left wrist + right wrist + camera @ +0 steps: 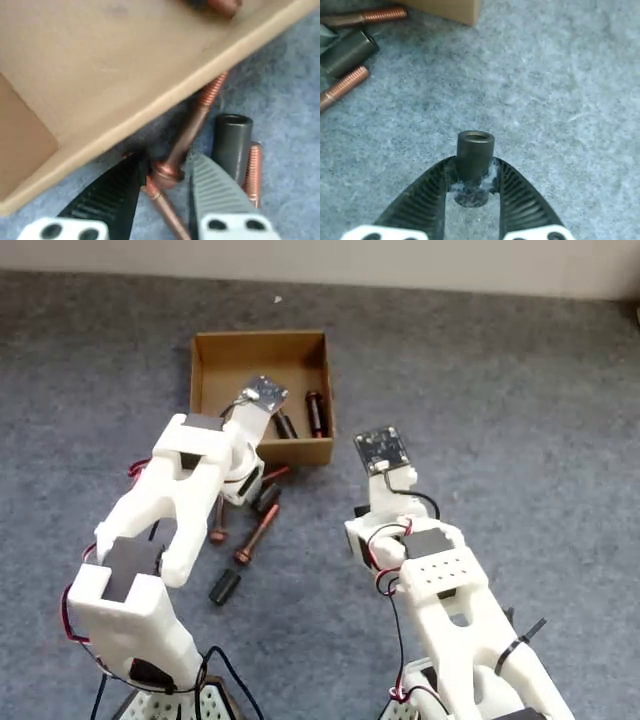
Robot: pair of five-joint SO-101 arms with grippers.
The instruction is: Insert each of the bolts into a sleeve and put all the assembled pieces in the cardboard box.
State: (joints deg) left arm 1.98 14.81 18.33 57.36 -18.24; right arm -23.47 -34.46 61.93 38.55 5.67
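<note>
Right wrist view: right gripper [473,172] clamps a sleeve [475,145], bore exposed
My left gripper [166,164] is closing on a bolt [194,122] for it

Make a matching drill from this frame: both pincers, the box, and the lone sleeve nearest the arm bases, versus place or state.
1 left pincer
2 right pincer
3 cardboard box
4 lone sleeve

A lying on the carpet
B shut on a held sleeve
C holds two dark pieces
D at a bolt beside the box

Pairs: 1-D, 2-B, 3-C, 4-A
</note>
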